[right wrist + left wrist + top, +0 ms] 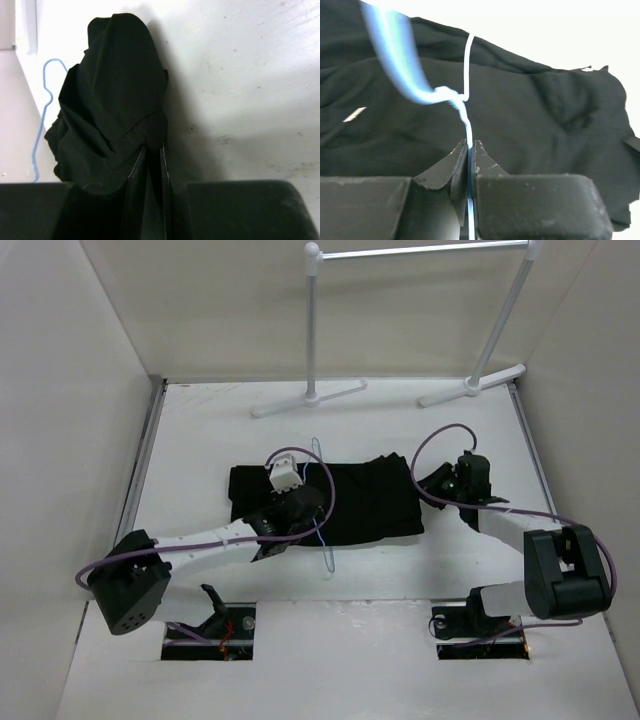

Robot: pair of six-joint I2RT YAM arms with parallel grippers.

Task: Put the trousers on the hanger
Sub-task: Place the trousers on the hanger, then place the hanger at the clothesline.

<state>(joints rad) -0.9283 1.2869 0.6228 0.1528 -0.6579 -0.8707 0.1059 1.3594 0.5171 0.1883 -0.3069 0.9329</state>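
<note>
The black trousers lie folded flat in the middle of the table. The thin pale-blue wire hanger lies across their left-middle part, with one shoulder end toward the rack. My left gripper is shut on the hanger wire, over the trousers. My right gripper is at the trousers' right edge. In the right wrist view it is shut on a bunched fold of the trousers, and the hanger's shoulder end shows beyond the cloth at the left.
A white clothes rack stands at the back, with its T-shaped feet on the table. White walls close in the left, right and back sides. Purple cables loop over both arms.
</note>
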